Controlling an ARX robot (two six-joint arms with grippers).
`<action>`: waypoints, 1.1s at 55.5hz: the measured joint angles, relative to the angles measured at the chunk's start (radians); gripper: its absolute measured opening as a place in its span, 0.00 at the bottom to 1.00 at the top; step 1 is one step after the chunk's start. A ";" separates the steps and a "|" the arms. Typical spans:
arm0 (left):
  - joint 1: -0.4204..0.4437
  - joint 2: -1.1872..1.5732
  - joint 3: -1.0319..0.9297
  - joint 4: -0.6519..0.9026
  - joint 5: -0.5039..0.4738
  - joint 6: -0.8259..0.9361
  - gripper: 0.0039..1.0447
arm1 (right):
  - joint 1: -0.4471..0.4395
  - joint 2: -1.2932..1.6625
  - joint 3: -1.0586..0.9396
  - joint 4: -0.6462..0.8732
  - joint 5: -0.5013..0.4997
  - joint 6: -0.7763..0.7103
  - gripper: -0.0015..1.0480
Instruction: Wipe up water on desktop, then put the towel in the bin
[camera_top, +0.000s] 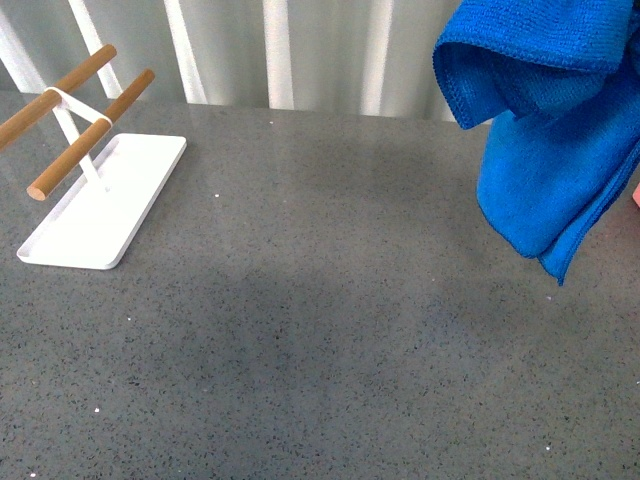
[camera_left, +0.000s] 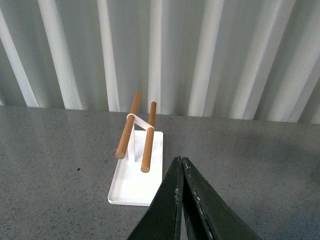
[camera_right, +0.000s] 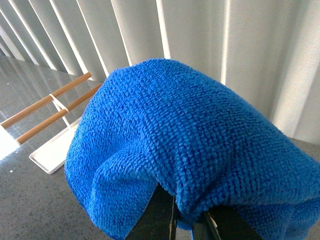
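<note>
The bright blue towel (camera_top: 545, 130) hangs in the air at the upper right of the front view, well above the dark-grey speckled desktop (camera_top: 330, 330). In the right wrist view the towel (camera_right: 190, 145) drapes over my right gripper (camera_right: 182, 220), which is shut on it; only the dark finger bases show under the cloth. My left gripper (camera_left: 180, 161) is shut with nothing in it, hovering over the desktop (camera_left: 260, 170) near the white tray. A faintly darker patch (camera_top: 300, 320) marks the desktop's middle. Only a sliver of the reddish bin is in view, at the right edge of the front view.
A small white tray (camera_top: 100, 205) with a white stand carrying two wooden rods (camera_top: 85, 115) sits at the left rear of the desktop. A white corrugated wall (camera_top: 300, 50) runs along the far edge.
</note>
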 joint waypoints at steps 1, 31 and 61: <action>0.000 -0.017 0.000 -0.017 0.000 0.000 0.03 | 0.001 0.000 0.000 -0.001 0.000 0.000 0.03; 0.000 -0.170 0.000 -0.177 0.000 0.001 0.28 | 0.022 0.017 0.032 -0.127 0.087 -0.039 0.03; 0.000 -0.170 0.000 -0.177 0.000 0.002 0.93 | 0.094 0.448 0.291 -0.383 0.313 -0.051 0.03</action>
